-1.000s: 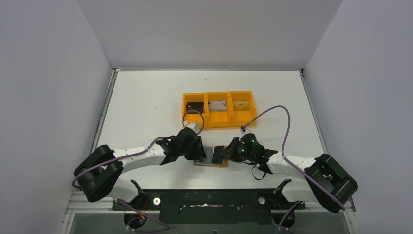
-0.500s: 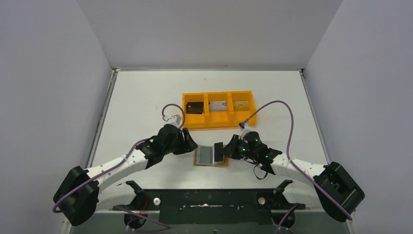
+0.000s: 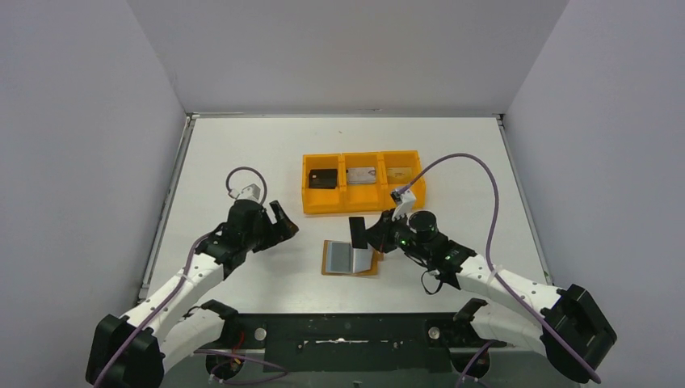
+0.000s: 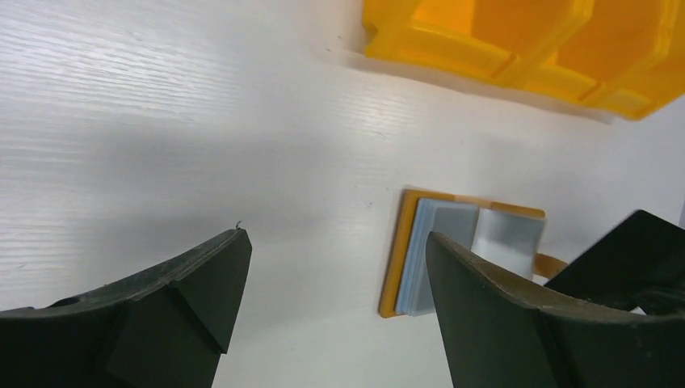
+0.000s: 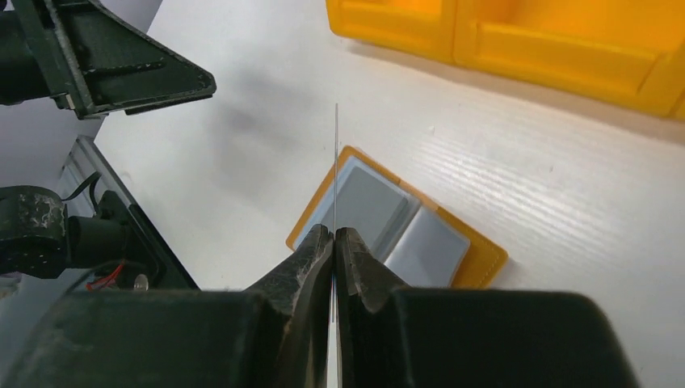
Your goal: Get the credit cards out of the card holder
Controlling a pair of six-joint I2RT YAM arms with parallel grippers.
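**Top view.** The card holder (image 3: 365, 262) lies open and flat on the white worktop (image 3: 242, 153), near the front edge and between the two arms. The right gripper (image 3: 365, 236) pinches a dark card (image 3: 356, 231), which stands upright just above the holder. The left gripper (image 3: 281, 225) hangs well to the left of the holder, fingers spread, holding nothing. An orange tray (image 3: 361, 202) with three compartments sits just behind the holder.

**Left wrist view.** The left gripper (image 4: 335, 242) is wide apart, with bare worktop between its two dark fingers (image 4: 178, 291). Beyond them lies the open card holder (image 4: 393, 259), tan at the rim. Grey-blue pockets lie on its nearer half. The orange tray (image 4: 452, 56) fills the upper right corner.

**Right wrist view.** The right gripper (image 5: 334, 236) is closed tight on the dark card (image 5: 336, 162), seen edge-on as a thin upright line. Below it the card holder (image 5: 481, 263) lies open, its grey pockets facing up. The orange tray (image 5: 557, 61) runs along the top.
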